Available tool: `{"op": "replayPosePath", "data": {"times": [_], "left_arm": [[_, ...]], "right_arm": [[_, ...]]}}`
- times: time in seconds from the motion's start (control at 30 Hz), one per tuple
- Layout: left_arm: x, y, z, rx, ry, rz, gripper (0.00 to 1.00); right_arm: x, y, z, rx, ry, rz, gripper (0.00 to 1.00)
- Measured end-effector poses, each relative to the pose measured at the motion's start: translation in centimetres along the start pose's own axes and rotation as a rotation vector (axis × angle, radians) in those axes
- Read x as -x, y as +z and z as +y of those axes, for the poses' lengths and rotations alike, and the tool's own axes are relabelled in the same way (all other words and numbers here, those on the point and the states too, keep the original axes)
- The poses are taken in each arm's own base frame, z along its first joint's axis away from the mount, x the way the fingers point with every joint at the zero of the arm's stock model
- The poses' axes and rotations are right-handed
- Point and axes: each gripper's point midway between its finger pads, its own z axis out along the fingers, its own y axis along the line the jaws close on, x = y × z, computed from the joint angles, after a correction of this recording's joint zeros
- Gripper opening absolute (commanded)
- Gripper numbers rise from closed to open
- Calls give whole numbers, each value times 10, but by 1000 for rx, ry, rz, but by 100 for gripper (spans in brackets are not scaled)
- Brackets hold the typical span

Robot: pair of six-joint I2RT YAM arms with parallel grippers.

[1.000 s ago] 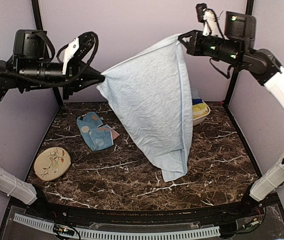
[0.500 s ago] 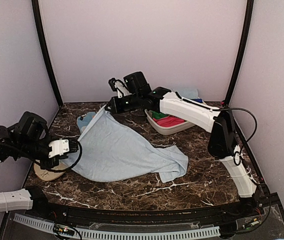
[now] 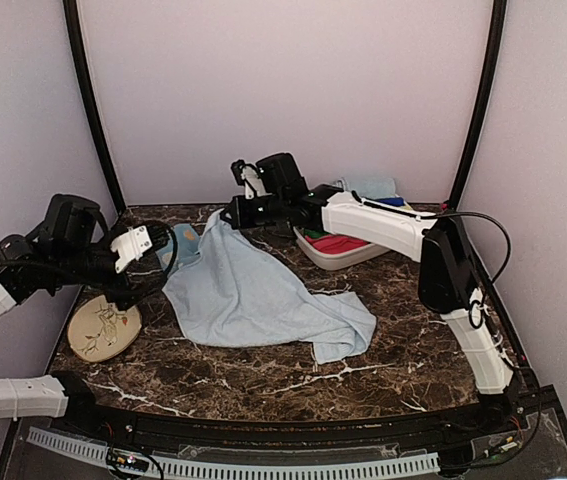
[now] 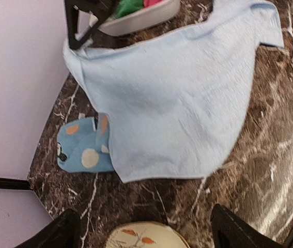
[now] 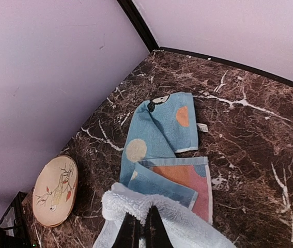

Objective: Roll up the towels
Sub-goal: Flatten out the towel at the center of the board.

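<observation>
Since the earlier frame the left pincer [image 4: 146, 230] has let go of the plain pale blue cloth towel [image 3: 263, 300] and moved lower; its jaws stand wide and empty. The right pincer [image 5: 142, 227] stays clenched on the towel's far corner. The towel lies rumpled mid-table [image 3: 413, 360], its edge overlapping the medium blue cream-spotted towel [image 5: 156, 129]. Rolling now would likely go crooked or drag the spotted towel along, given those wrinkles and that overlap.

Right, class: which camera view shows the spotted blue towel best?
The right wrist view: the spotted towel lies nearly fully exposed. The left wrist view shows one end past the pale blue towel; the top view, a sliver.
</observation>
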Motion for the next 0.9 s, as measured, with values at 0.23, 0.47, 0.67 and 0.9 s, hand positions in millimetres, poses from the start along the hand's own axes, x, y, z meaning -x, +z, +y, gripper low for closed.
{"op": "replayPosePath", "data": {"times": [0.23, 0.47, 0.67, 0.9], "left_arm": [[63, 51, 48, 108, -49, -130, 89], [66, 84, 69, 66, -123, -122, 85], [85, 69, 57, -78, -131, -220, 82], [103, 44, 26, -271, -18, -298, 76]], "right_arm": [[-40, -3, 45, 63, -20, 79, 0], [-55, -33, 83, 171, 2, 93, 0], [-45, -54, 107, 312, 54, 55, 0], [-46, -62, 127, 438, 76, 81, 0]]}}
